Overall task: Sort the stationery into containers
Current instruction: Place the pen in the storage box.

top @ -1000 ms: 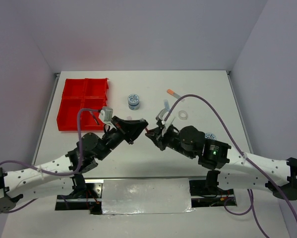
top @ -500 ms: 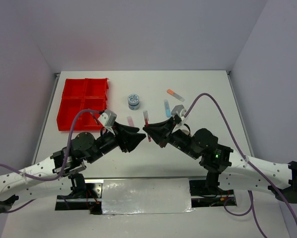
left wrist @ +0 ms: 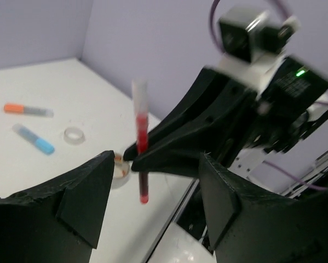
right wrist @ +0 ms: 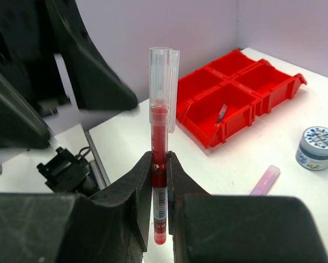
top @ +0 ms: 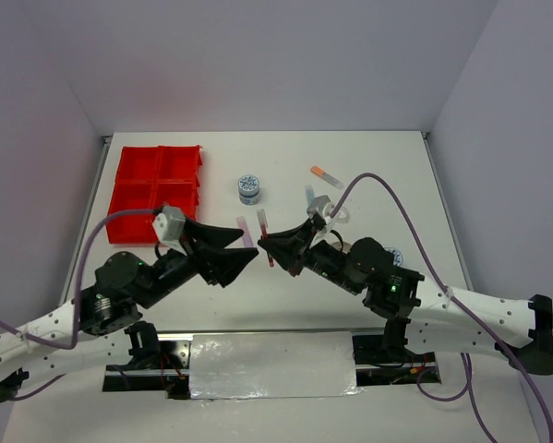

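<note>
A red pen (right wrist: 159,143) with a clear cap stands upright in my right gripper (right wrist: 160,183), which is shut on its lower barrel; from above the red pen (top: 265,242) hangs over the table's middle. My left gripper (left wrist: 153,192) is open just left of the pen and does not touch it. The red tray (top: 156,189) sits at the far left, with a blue pen (right wrist: 222,113) in one compartment. On the table lie a purple marker (top: 243,224), a blue-lidded tub (top: 249,188), an orange-capped marker (top: 325,173), a light-blue marker (top: 310,196) and a tape roll (top: 339,214).
A second blue-lidded tub (top: 391,254) sits beside the right arm. A second tape roll (left wrist: 120,170) lies below the pen, partly hidden. Purple cables arch over both arms. Grey walls close the table's back and sides.
My left gripper has opened and drawn back to the left. The right gripper keeps the pen and has shifted slightly left.
</note>
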